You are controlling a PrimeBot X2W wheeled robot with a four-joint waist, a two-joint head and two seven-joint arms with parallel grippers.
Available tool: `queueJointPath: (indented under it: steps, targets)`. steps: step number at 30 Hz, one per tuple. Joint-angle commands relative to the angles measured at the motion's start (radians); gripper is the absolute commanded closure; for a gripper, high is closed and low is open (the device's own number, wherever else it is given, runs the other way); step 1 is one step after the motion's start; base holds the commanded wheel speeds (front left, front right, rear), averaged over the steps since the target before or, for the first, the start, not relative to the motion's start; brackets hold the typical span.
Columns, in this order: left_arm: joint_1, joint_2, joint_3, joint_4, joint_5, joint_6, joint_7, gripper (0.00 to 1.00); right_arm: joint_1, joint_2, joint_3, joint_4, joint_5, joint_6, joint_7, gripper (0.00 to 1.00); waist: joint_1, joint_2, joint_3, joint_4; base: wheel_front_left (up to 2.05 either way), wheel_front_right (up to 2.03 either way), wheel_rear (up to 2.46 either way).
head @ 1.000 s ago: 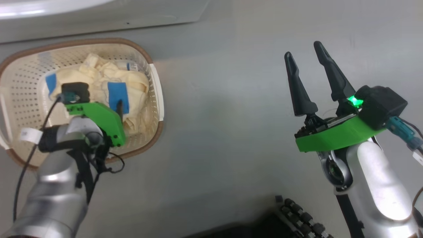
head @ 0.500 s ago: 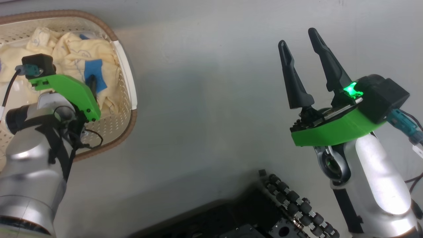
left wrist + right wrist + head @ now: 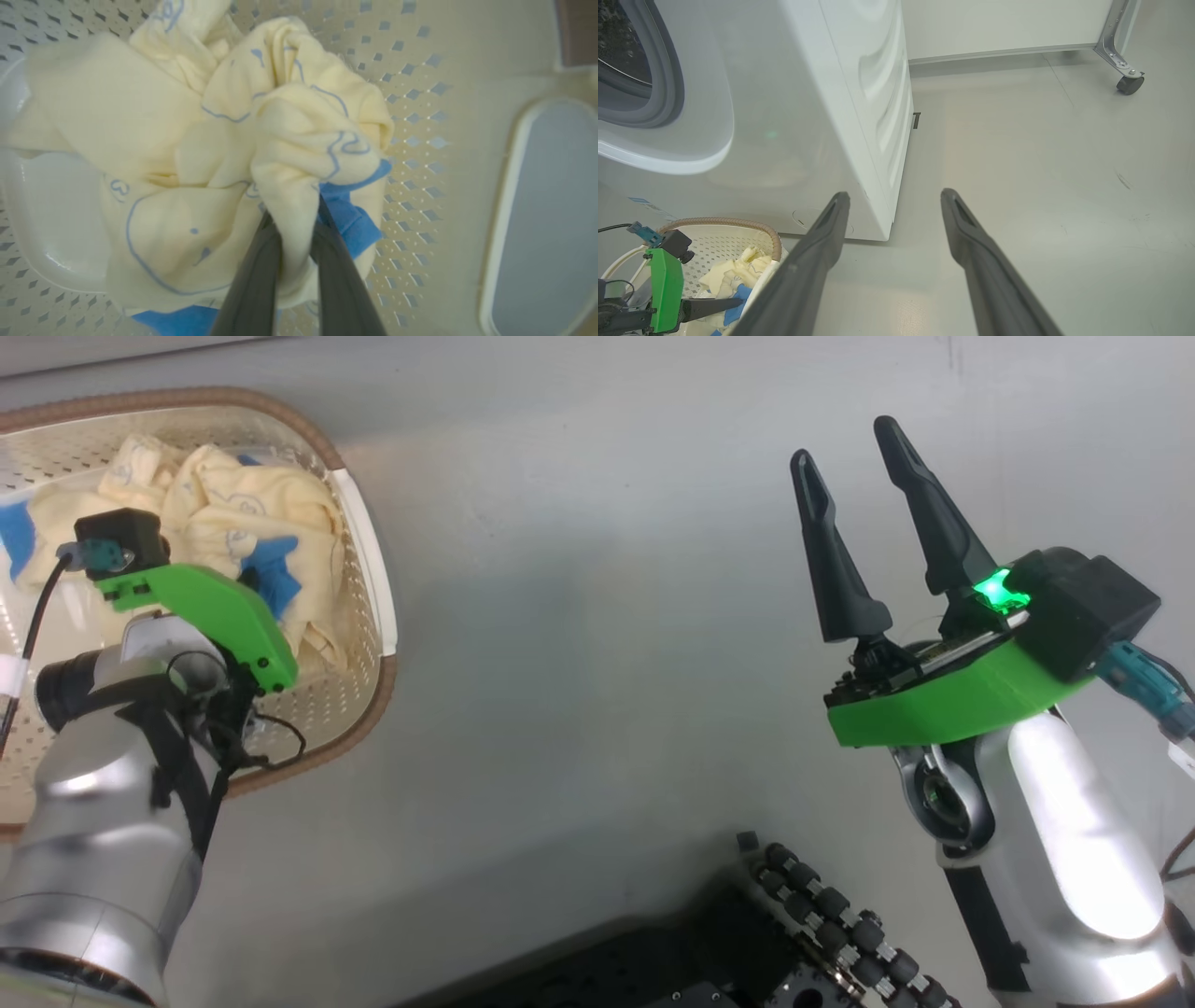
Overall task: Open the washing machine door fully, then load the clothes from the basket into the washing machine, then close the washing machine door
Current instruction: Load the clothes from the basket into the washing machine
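Far left, the basket [image 3: 366, 553] sits on the floor [image 3: 597, 644] with the clothes [image 3: 229, 509] bundled inside. The left gripper [image 3: 295, 219] is down in it, fingers pinched tight on a cream fold beside a blue patch [image 3: 351, 221]. Over right, the right gripper [image 3: 844, 441] hangs above the floor, fingers spread apart, holding nothing.

The basket [image 3: 372, 581] is sitting on the floor [image 3: 607, 691] at the robot's left, just before the washing machine [image 3: 808, 116]. The clothes [image 3: 233, 509] are lying in it, with the left pincer [image 3: 295, 224] reaching in and pinching a fold. The right pincer [image 3: 848, 443] is hanging over the floor, well right of the basket.
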Motion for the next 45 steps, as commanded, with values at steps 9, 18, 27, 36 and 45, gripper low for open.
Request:
queueJointPath:
  steps: [9, 18, 27, 36, 45]
  targets:
    - [0.039, 0.011, -0.030, 0.027, 0.045, 0.041, -0.257, 1.00, 0.054, -0.006, -0.052, -0.003, -0.038, 0.004, -0.007, 0.00, 0.0001, 0.0000, -0.113, 0.062, 0.00, 0.00, 0.00]
    - [0.081, -0.018, -0.021, -0.030, 0.081, 0.100, -0.325, 1.00, 0.096, -0.006, -0.081, 0.022, -0.089, 0.004, -0.007, 0.00, 0.0001, 0.0000, -0.249, 0.130, 0.00, 0.00, 0.00]
    - [0.306, 0.035, 0.115, -0.422, 0.223, 0.205, -0.326, 1.00, 0.159, -0.006, -0.092, 0.063, -0.117, 0.004, -0.007, 0.00, 0.0001, 0.0000, -0.424, 0.181, 0.00, 0.00, 0.00]
    - [0.584, 0.065, 0.246, -0.772, 0.365, 0.281, -0.326, 1.00, 0.246, -0.006, -0.109, 0.091, -0.135, 0.004, -0.006, 0.00, 0.0001, 0.0000, -0.593, 0.219, 0.00, 0.00, 0.00]
    - [0.783, 0.093, 0.266, -0.969, 0.416, 0.325, -0.326, 1.00, 0.339, -0.006, -0.140, 0.068, -0.157, 0.004, 0.034, 0.00, 0.0001, 0.0000, -0.720, 0.254, 0.00, 0.00, 0.00]
